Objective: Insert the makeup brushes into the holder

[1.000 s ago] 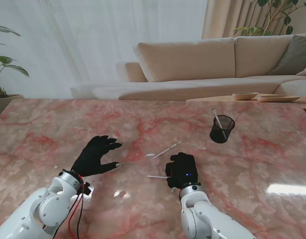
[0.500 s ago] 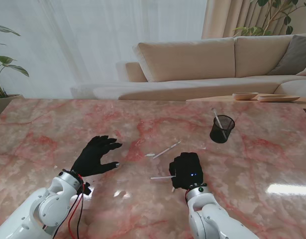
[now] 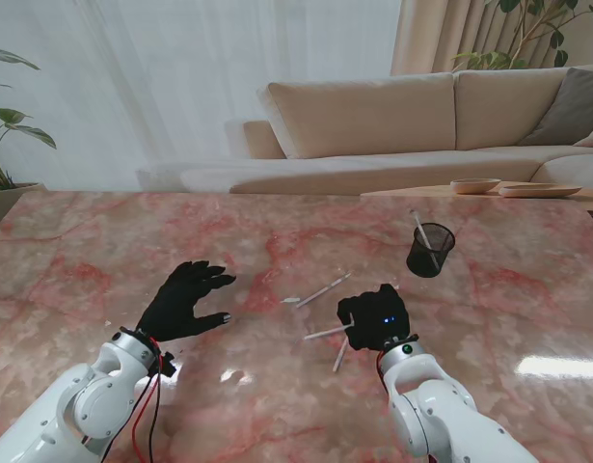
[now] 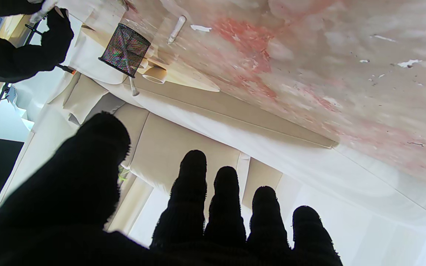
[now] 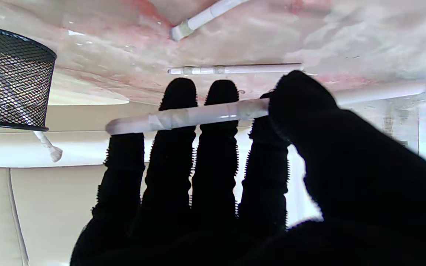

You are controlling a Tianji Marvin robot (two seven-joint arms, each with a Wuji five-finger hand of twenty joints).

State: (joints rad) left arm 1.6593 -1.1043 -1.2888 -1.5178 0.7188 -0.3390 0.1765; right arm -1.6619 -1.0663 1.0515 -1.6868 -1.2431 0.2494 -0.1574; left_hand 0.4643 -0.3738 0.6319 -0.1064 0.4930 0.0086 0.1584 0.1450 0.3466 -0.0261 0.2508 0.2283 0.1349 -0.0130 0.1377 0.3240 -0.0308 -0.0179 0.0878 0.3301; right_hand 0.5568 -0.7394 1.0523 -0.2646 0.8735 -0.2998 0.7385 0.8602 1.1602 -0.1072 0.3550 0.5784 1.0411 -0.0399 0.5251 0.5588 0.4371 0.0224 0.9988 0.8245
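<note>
Near the middle of the pink-veined marble table top [image 3: 103, 241], the black-gloved right hand [image 3: 376, 318] grips a slim white makeup brush [image 3: 328, 333]. The wrist view shows that brush [image 5: 187, 116] lying across the four fingers [image 5: 172, 155] with the thumb [image 5: 301, 99] pressed on it; in the stand view its free end sticks out from the hand toward nine o'clock. Another white brush [image 3: 340, 354] shows just beside the hand at about seven o'clock; whether it touches the glove I cannot tell. A third white brush [image 3: 322, 289] lies loose on the marble at roughly eleven o'clock from the hand, slanted, apart from it.

At about one o'clock from the right hand, well apart, stands the black wire-mesh cup holder [image 3: 430, 250], upright, with one white brush [image 3: 422, 230] leaning inside and poking over its rim.

At nine o'clock, well apart from the brushes, the black-gloved left hand [image 3: 185, 299] is over the table with fingers spread wide and nothing in it.
</note>
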